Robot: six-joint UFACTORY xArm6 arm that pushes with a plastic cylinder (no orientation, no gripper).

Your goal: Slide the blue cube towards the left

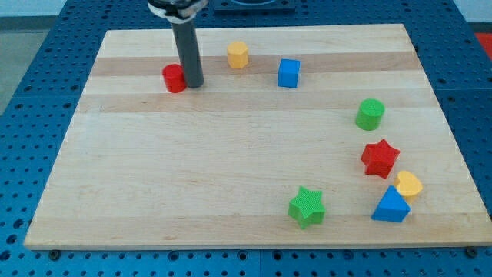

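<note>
The blue cube [288, 73] sits on the wooden board [231, 177] near the view's top, right of centre. My tip [192, 84] is down on the board well to the cube's left, touching the right side of a red cylinder [174, 78]. A yellow hexagonal block [237, 55] stands between my tip and the blue cube, slightly higher in the view.
A green cylinder [370, 114], a red star [380, 158], a yellow heart-shaped block [409, 185] and a blue triangular block [390, 205] cluster at the view's right. A green star [307, 206] lies near the bottom edge.
</note>
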